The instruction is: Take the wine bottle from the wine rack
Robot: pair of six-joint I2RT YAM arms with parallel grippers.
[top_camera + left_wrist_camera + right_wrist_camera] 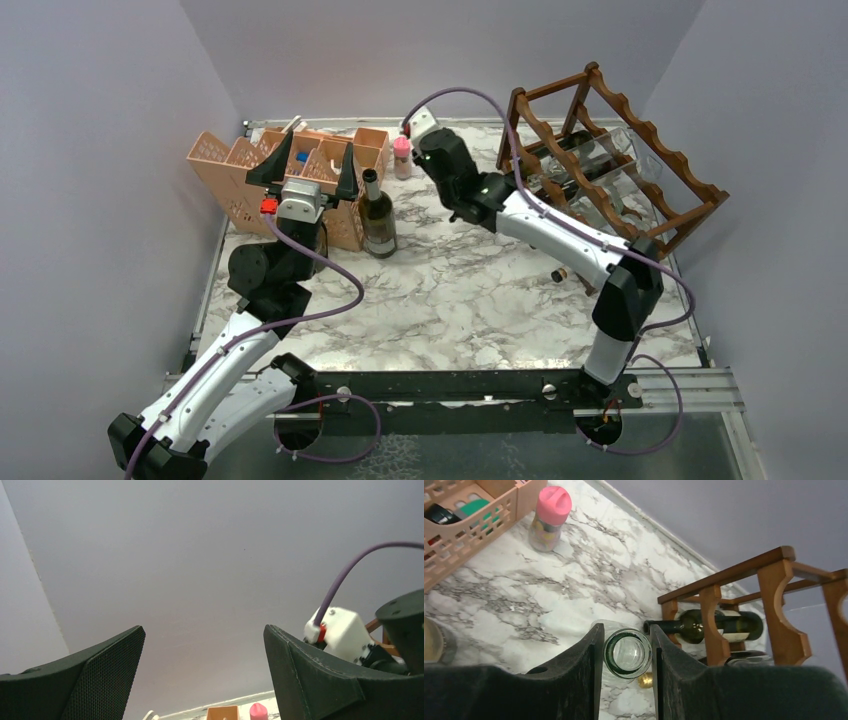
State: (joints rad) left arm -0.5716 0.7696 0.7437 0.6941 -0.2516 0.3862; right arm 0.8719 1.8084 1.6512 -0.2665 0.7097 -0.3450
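The dark wooden wine rack stands at the back right, with clear bottles lying in it. In the right wrist view a dark green bottle lies in the wine rack. My right gripper is shut on the neck of a clear glass wine bottle, whose green-rimmed open mouth faces the camera, left of the rack. From above, the right gripper hides that bottle. My left gripper points upward by the organiser, open and empty.
A peach lattice organiser stands at the back left, and a dark wine bottle stands upright beside it. A pink-capped jar sits near the back wall. A small gold cap is the end of a bottle lying in the wine rack.
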